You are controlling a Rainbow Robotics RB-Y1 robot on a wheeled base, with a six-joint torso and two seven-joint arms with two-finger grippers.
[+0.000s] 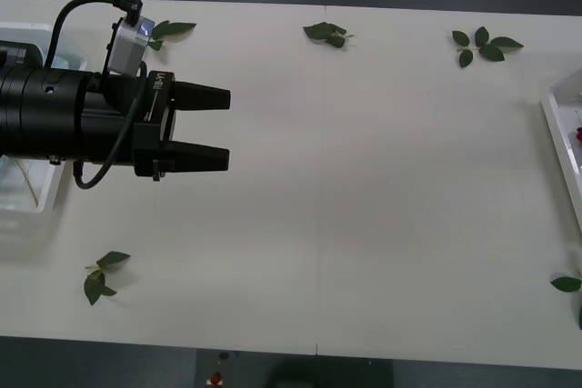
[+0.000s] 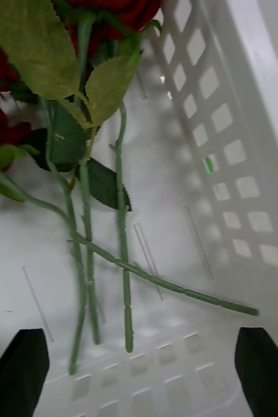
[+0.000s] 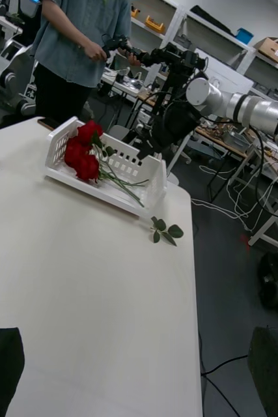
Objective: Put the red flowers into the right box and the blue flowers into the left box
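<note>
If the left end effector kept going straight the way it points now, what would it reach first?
The left end effector, open, points across bare table; the way looks free until the right box holding the red flowers, though its height is unclear.

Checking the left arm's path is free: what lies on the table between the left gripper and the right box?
In the front view, bare white tabletop runs from the open left gripper to the right box; leaf sprigs lie only near the table's edges.

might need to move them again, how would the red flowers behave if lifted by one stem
The red flowers lie in the right box. Their stems are thin and long under large blooms, so probably top-heavy and bendy. The stems cross, so lifting one may drag the others.
</note>
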